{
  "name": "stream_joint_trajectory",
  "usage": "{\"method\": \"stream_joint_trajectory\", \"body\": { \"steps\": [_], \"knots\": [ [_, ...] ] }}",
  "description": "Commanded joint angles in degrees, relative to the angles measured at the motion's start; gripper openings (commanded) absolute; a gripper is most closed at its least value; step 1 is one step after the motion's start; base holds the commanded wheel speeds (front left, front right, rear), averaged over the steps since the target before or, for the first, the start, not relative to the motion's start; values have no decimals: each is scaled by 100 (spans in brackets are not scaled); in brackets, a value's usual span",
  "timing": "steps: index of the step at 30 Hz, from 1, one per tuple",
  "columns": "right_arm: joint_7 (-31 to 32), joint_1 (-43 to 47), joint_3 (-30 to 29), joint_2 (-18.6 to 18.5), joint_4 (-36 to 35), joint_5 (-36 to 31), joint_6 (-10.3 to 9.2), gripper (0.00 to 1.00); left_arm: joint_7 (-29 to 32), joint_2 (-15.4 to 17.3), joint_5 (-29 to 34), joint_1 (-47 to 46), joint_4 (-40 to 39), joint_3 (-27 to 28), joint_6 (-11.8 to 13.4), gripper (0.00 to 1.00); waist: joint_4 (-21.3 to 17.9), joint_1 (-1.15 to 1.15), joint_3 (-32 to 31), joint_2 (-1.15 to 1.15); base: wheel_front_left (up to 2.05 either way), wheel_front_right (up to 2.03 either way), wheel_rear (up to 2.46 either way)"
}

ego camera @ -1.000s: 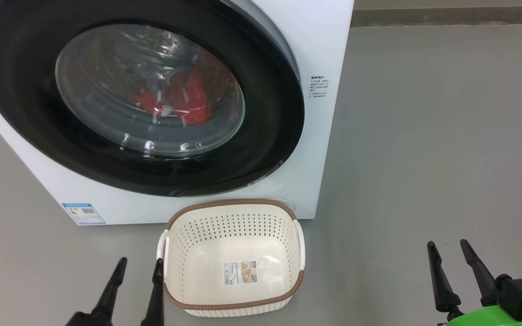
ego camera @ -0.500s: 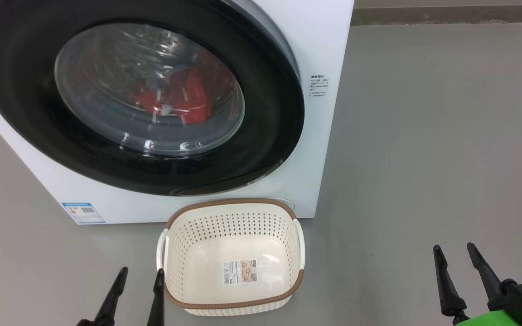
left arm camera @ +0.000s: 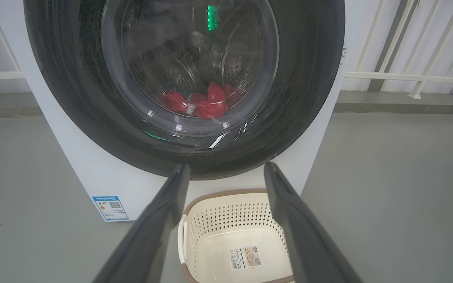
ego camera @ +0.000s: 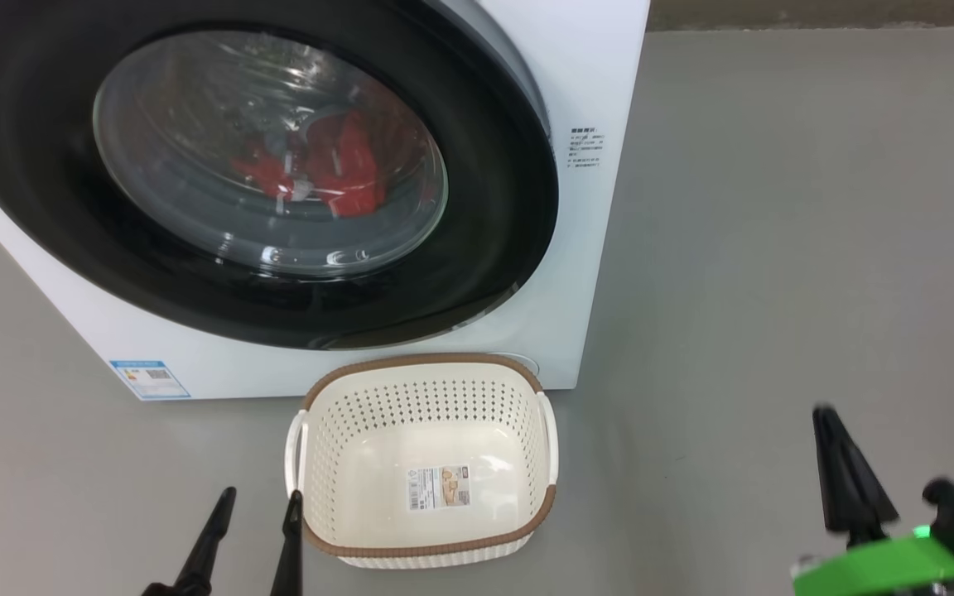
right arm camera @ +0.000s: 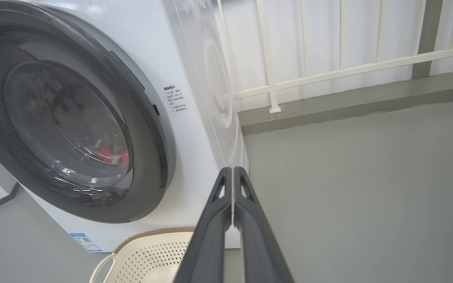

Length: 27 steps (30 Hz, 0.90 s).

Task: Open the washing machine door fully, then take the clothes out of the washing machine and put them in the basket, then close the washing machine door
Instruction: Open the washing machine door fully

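Grey floor (ego camera: 775, 248) spread under everything, and in the right wrist view I saw a white railing (right arm camera: 328, 72) behind it. The washing machine (ego camera: 601, 74) stood ahead of both pairs of jaws, white, with a small blue label (ego camera: 150, 378) at its lower corner. The washing machine door (ego camera: 502, 215) lay against the front, its black rim around the clear window; whether it was latched I could not tell. Through the glass I could see the clothes (ego camera: 344, 170), red, lying low in the drum, well beyond the left jaws.

The left jaws were released: their two dark fingers (left arm camera: 159, 224) stood apart and held nothing. The basket (ego camera: 423, 362) sat on the floor just beside them, on their right and a little ahead, close under the machine front. Whether the nearer finger touched its handle I could not tell. In the left wrist view the basket appeared low between the two fingers, with a paper label (ego camera: 440, 487) on its bottom.

The right jaws were clenched, the fingers pressed together along their length with nothing between. They hovered over bare floor, well apart from the basket, which was on their left. The right front corner of the machine was ahead of them and to the left. In the head view these jaws looked blurred.
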Motion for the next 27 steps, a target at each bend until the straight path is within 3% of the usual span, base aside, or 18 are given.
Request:
{"method": "stream_joint_trajectory", "body": {
  "steps": [1, 5, 14, 20, 27],
  "knots": [
    [-54, -331, 166, -84, -175, 108, 3, 0, -70, 56, 12, -186, -158, 166, -16, 100, 5, 0, 15, 0, 0, 0, 0],
    [-54, -859, 392, -84, -176, 708, 3, 0, -70, 56, -24, -249, -171, 86, 0, 100, 53, 0, 86, 0, 0, 0, 0],
    [-54, -2169, 833, -123, -15, 1247, 3, 0, -70, 56, -170, -493, -241, -147, 27, 100, 397, 0, 460, 0, 0, 0, 0],
    [-54, -3126, 1199, -450, 267, 2039, 3, 0, -70, 56, -289, -776, -254, -282, 35, 100, 673, 0, 971, 0, 0, 0, 0],
    [-21, -4121, 1922, -1145, 512, 3356, 3, 0, -70, 56, -366, -1166, -292, -438, 21, 100, 898, 0, 1510, 0, 0, 0, 0]
  ]
}}
